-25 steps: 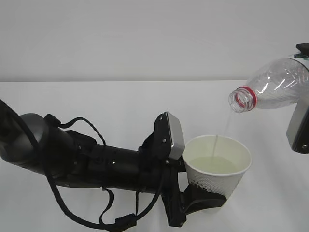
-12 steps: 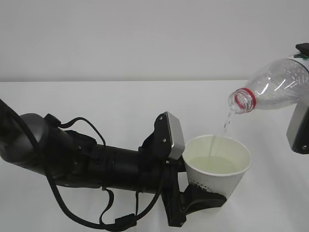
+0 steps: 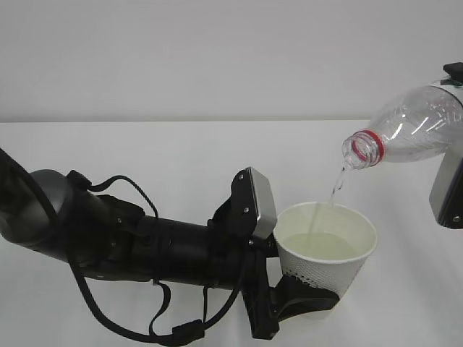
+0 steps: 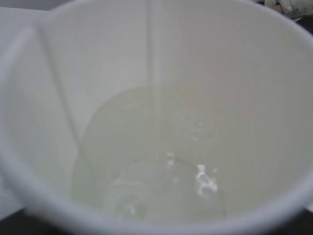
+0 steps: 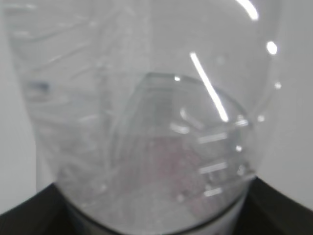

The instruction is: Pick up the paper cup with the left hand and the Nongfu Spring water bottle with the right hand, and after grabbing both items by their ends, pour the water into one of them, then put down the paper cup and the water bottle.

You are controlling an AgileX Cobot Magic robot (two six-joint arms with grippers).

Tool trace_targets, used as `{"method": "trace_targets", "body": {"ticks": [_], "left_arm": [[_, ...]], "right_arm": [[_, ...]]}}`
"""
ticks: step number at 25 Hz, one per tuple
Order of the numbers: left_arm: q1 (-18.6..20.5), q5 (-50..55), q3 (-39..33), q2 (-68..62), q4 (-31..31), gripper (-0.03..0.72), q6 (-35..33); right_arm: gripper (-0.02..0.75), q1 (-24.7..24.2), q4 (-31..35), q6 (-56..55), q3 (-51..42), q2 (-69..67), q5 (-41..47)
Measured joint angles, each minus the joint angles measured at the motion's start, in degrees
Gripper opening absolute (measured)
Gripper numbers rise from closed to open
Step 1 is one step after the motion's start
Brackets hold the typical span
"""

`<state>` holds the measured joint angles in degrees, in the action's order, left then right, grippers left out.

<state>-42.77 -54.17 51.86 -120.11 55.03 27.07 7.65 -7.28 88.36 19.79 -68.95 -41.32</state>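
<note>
We see the left gripper clamped around the lower wall of the paper cup, its dark fingers pressing the dotted white surface from both sides, jaws set as wide as the cup's base. The cup stands upright in that grip, raised just above the white table, with the black left arm stretching away to the left.

The right gripper shows only at the right edge of the exterior view; in its wrist view we see its dark jaws set on either side of the base of the clear plastic water bottle, which fills the frame, so it holds the bottle by the bottom end.

The bottle is tipped with its red-ringed open mouth down and left, above the cup's rim. A thin stream of water falls from the mouth into the cup, where pale liquid already lies.
</note>
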Motion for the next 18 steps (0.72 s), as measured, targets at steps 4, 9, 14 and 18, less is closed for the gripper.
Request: {"method": "trace_targets", "body": {"ticks": [4,9,14,18], "left_arm": [[0.00,0.00,0.00,0.00,0.00,0.506,0.00],[0.00,0.00,0.00,0.00,0.00,0.505,0.00],[0.00,0.00,0.00,0.00,0.00,0.505,0.00],[0.00,0.10,0.00,0.00,0.00,0.505,0.00]], "right_arm": [[0.514,0.00,0.00,0.08,0.00,0.00,-0.11],[0.514,0.00,0.00,0.08,0.00,0.00,-0.11],[0.514,0.00,0.00,0.08,0.00,0.00,-0.11],[0.514,0.00,0.08,0.08,0.00,0.00,-0.11]]}}
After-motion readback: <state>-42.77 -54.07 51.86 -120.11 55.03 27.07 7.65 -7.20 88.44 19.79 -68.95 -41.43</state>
